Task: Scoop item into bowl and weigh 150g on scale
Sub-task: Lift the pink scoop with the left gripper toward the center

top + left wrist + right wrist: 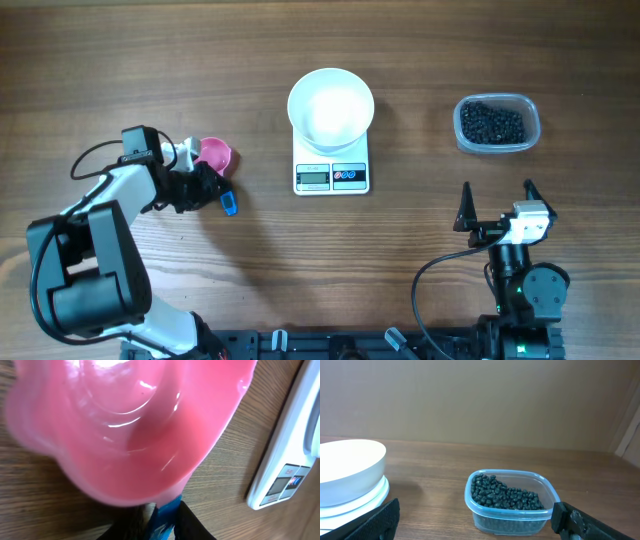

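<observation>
The pink scoop (213, 153) lies on the table left of the scale, its blue handle (228, 205) pointing toward the front edge. My left gripper (205, 188) is closing on that handle. In the left wrist view the scoop's cup (125, 425) fills the frame, and the handle (167, 515) sits between the black fingers of the left gripper (162, 527). The white bowl (331, 105) stands empty on the scale (331, 177). The item (491, 123), small black beans, fills a clear tub (510, 512). My right gripper (497, 205) hangs open in front of the tub, holding nothing.
The scale's corner (285, 470) lies just right of the scoop. In the right wrist view the bowl (350, 465) is left of the tub, with bare wood between them. The arms' bases and cables line the table's front edge.
</observation>
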You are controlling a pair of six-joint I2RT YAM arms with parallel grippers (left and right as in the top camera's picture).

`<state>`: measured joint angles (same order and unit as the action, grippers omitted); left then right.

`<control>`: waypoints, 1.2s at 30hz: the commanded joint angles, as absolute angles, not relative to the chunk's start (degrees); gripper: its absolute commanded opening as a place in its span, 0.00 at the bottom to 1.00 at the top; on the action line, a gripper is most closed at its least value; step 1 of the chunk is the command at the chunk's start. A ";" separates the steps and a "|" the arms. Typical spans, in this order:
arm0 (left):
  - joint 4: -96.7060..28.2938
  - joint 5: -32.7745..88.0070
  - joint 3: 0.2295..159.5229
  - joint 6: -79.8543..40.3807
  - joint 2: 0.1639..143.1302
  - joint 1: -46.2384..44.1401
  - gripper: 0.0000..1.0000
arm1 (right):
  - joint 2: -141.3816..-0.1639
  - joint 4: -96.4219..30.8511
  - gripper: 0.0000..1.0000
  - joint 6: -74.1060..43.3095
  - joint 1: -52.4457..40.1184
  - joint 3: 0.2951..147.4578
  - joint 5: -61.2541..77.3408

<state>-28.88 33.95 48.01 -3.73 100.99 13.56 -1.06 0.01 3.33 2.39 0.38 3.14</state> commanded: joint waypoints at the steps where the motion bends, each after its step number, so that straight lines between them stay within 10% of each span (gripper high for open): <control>1: -29.10 38.33 47.27 -3.88 102.32 13.41 0.24 | -1.02 0.08 1.00 4.10 2.04 0.30 2.79; 9: -29.12 43.46 47.86 -4.49 98.13 13.41 0.04 | -1.02 0.08 1.00 4.08 2.04 0.30 2.79; 36: -29.56 58.94 47.88 -17.74 64.36 9.10 0.04 | -1.02 0.05 1.00 4.10 2.04 0.30 2.79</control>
